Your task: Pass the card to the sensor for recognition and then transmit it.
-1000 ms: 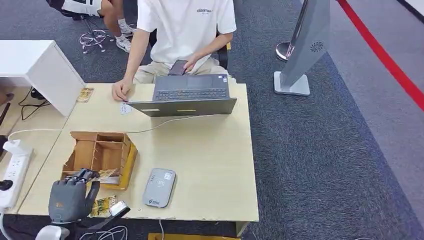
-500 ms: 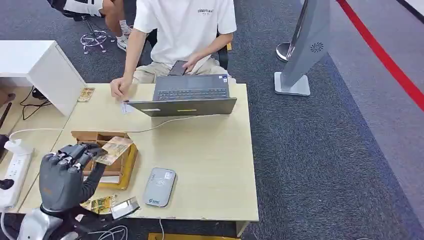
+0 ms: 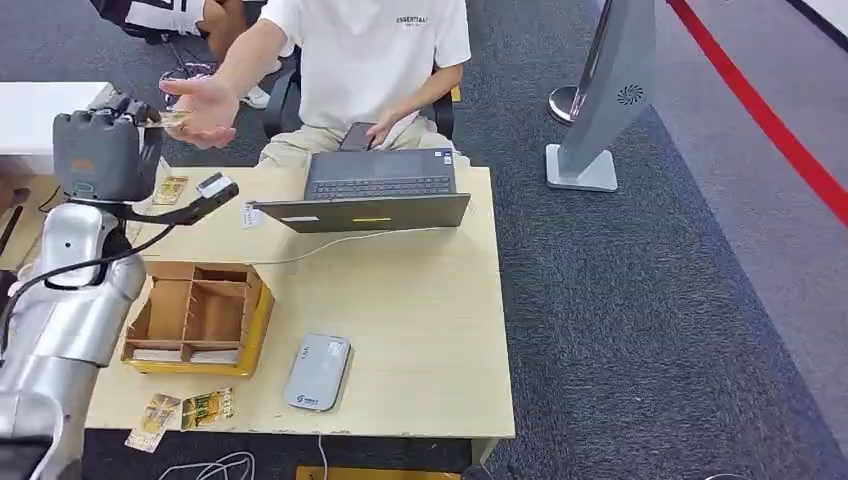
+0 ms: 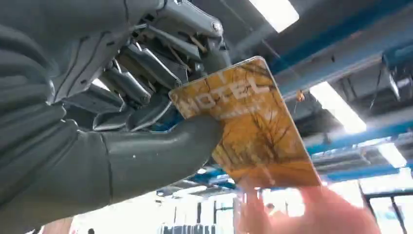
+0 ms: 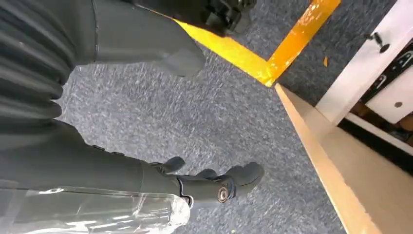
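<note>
My left hand (image 3: pixel 96 150) is raised high over the table's far left corner. It pinches an orange card printed HOTEL (image 4: pixel 258 131) between thumb and fingers (image 4: pixel 146 92). In the head view the card (image 3: pixel 166 122) is a thin sliver between my hand and a seated person's outstretched hand (image 3: pixel 205 110). That person's fingertips (image 4: pixel 311 214) touch the card's free edge. The grey card sensor (image 3: pixel 318 373) lies flat near the table's front edge, far below the card. My right hand (image 5: pixel 214 183) hangs beside the table above the carpet, fingers apart and holding nothing.
A wooden divided box (image 3: pixel 195 315) sits front left, with two loose cards (image 3: pixel 190 410) at the table edge. An open laptop (image 3: pixel 375 190) with a cable stands at the back. Another card (image 3: pixel 170 188) lies back left. A grey kiosk stand (image 3: pixel 610 90) is on the carpet at right.
My left arm rose from the wooden box with the card and swung up to the back left. The person lifted a hand off the table to meet the card.
</note>
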`<state>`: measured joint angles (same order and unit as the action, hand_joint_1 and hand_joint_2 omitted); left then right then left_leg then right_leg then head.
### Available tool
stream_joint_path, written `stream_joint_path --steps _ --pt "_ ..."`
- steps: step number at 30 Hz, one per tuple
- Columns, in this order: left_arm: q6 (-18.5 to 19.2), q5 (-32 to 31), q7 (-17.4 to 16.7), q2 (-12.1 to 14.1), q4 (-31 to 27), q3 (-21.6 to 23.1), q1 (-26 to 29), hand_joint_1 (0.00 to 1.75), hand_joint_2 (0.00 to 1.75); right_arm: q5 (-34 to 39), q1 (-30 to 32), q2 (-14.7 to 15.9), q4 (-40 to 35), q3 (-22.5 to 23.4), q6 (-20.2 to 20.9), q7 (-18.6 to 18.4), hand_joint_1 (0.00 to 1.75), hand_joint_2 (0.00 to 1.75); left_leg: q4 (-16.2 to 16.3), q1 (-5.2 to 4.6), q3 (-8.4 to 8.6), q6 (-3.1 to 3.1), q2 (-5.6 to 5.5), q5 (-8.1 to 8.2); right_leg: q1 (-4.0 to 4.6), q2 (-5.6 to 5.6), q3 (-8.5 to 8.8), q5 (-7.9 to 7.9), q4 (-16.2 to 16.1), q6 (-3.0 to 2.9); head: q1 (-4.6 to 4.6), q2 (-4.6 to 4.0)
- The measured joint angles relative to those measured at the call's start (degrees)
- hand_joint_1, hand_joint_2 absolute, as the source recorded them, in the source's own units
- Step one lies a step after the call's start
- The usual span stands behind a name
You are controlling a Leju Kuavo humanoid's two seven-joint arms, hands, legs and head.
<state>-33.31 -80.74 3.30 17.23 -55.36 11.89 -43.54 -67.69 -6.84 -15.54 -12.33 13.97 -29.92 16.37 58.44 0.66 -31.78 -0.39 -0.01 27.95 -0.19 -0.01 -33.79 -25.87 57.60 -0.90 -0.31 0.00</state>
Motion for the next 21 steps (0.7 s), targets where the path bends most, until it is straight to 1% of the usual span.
stream_joint_path --steps 2,3,7,11,14,17,19,21 --pt "-0.13 -0.53 -1.16 -0.92 4.11 0.0 -2.13 1.75 1.75 0.46 -0.01 0.0 0.0 -0.09 0.13 -0.09 0.0 1.75 0.0 0.0 -0.03 0.0 0.0 0.0 0.0 0.0 -0.02 0.0 0.0 0.0 -0.02 0.0" --pt "-0.29 -0.5 -1.29 -1.34 5.48 0.0 -2.84 0.0 1.75 0.48 0.0 0.0 0.0 -0.09 0.17 -0.18 0.0 1.75 0.0 -0.01 -0.04 0.0 -0.01 0.0 -0.01 -0.01 -0.02 0.0 0.0 0.0 0.05 0.0" --pt "-0.13 0.11 -1.29 -2.25 9.68 0.0 -3.6 0.0 1.75 1.03 0.01 0.0 0.0 -0.11 0.55 -0.5 0.0 1.75 0.0 -0.01 -0.1 0.01 0.08 0.01 -0.01 0.1 -0.11 0.0 -0.01 0.0 0.09 0.0" --pt "-0.72 1.0 -1.27 -2.43 11.46 0.0 -3.54 0.0 1.75 1.23 0.03 0.0 0.0 -0.09 0.7 -0.98 0.0 1.75 0.0 0.0 -0.18 0.01 0.08 0.01 -0.01 0.09 -0.17 0.0 0.0 0.0 0.07 0.0" --pt "-1.51 2.14 -0.86 -1.91 11.64 -0.06 -2.72 0.0 1.75 1.64 0.07 0.02 0.0 -0.09 0.61 -0.98 0.0 1.75 -0.01 0.0 -0.18 0.01 0.09 0.01 -0.01 0.11 -0.18 0.0 0.01 0.0 0.07 0.0" --pt "-0.96 3.87 0.04 -0.77 9.78 -0.5 -0.23 0.0 1.75 1.64 0.18 0.02 0.02 -0.11 0.31 -1.64 0.0 1.75 -0.02 0.01 -0.2 0.0 0.13 0.01 0.0 0.16 -0.23 -0.01 0.03 0.0 0.07 0.0" --pt "0.18 5.31 0.83 0.44 6.78 -1.03 2.1 0.0 1.75 1.68 0.3 0.02 0.02 -0.17 -0.09 -2.01 0.0 1.75 -0.04 0.02 -0.22 0.0 0.14 0.01 0.0 0.18 -0.25 -0.01 0.03 0.0 0.05 0.0" --pt "1.3 7.76 1.87 2.1 2.06 -1.97 5.65 0.0 1.75 2.34 0.35 0.04 0.02 -0.17 -0.35 -1.99 0.0 1.75 -0.07 0.01 -0.22 0.0 0.23 0.02 -0.01 0.27 -0.3 -0.01 0.03 -0.01 0.05 0.0"
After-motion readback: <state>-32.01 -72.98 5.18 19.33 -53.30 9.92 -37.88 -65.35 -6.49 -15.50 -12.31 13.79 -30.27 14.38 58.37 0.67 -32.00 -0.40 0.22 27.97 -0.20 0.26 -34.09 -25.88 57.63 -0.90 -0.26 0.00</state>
